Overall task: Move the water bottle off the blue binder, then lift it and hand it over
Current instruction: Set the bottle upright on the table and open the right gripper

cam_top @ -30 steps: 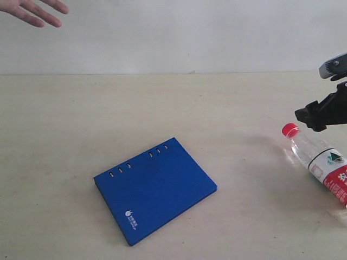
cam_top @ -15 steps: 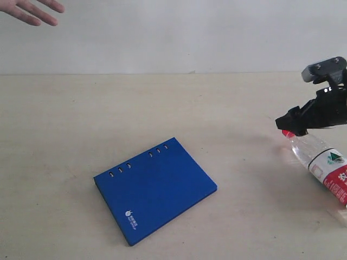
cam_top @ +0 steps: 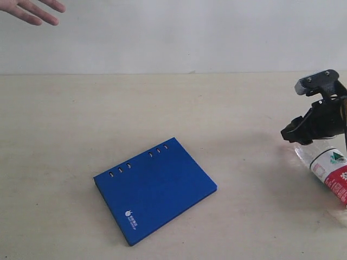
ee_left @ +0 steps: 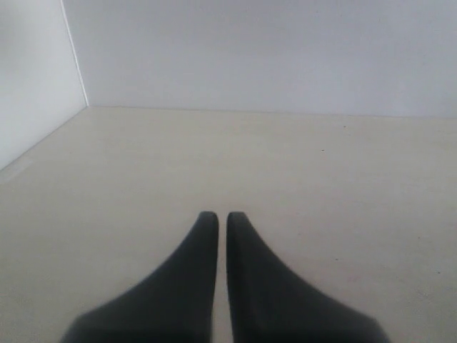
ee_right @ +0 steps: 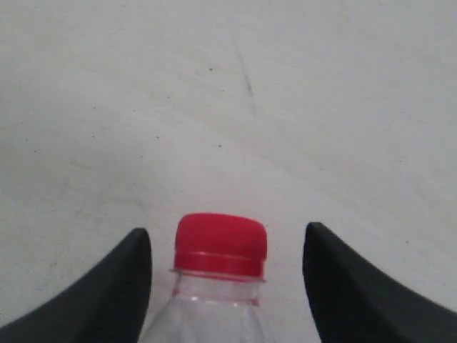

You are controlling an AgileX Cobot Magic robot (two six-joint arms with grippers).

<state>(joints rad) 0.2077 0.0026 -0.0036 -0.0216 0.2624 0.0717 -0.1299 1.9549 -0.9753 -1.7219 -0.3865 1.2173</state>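
Observation:
The water bottle [cam_top: 332, 172] lies on its side on the table at the far right, well apart from the blue binder [cam_top: 157, 187], which lies flat left of the middle. My right gripper [cam_top: 296, 135] is down over the bottle's neck end and hides the cap in the exterior view. In the right wrist view the red cap [ee_right: 221, 243] sits between the jaws of my right gripper [ee_right: 227, 230], with a gap on each side, so it is open. My left gripper [ee_left: 217, 216] is shut on nothing above bare table and is outside the exterior view.
A person's open hand [cam_top: 30, 10] reaches in at the top left corner. The beige table [cam_top: 162, 108] ends at a white wall behind. The bottle's lower end runs out of the exterior view on the right.
My right gripper has come down onto the bottle's neck end, and the red cap, visible a second ago, is now hidden behind it in the exterior view. Binder, bottle and hand have hardly moved.

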